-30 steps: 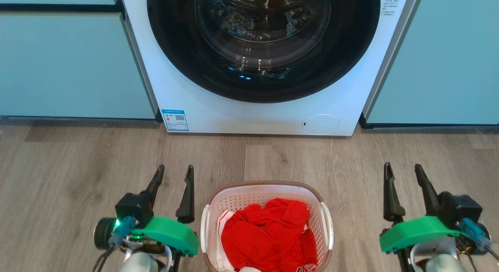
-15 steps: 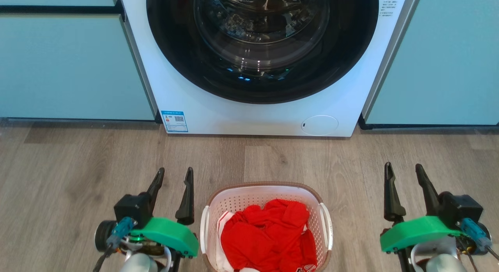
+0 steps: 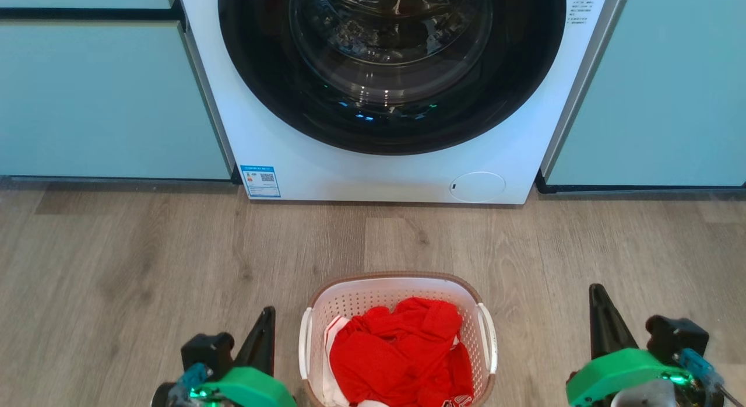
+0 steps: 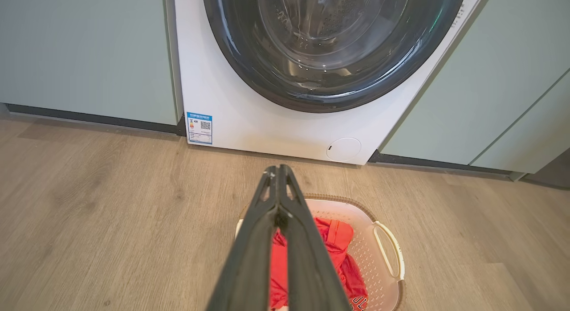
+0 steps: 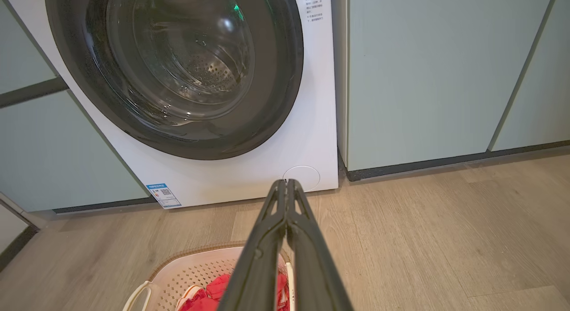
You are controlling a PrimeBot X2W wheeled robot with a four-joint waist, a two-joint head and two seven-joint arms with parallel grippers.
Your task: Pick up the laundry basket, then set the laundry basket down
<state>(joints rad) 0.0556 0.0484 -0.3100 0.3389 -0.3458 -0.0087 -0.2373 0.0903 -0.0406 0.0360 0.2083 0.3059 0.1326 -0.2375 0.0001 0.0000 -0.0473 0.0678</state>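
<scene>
1. Left gripper (image 4: 278,169): two fingers pressed together, nothing held, just beside the basket's left side.
2. Right gripper (image 5: 286,182): two fingers pressed together, nothing held, farther off on the basket's right.
3. One laundry basket (image 3: 349,299) sits on the wood floor (image 3: 145,244) between the grippers, touched by neither.
4. One red clothing heap (image 3: 402,348) lies inside.
5. One washer (image 3: 326,162) behind, two teal cabinets (image 3: 105,98) flanking.

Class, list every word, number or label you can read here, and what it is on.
Blue sticker on the washer, lower left corner: a square code and small print, too small to read.
Dark print at the washer's upper right: too small to read.
White print on the red cloth in the basket: cut off, unreadable.
So no text can be quoted.
</scene>
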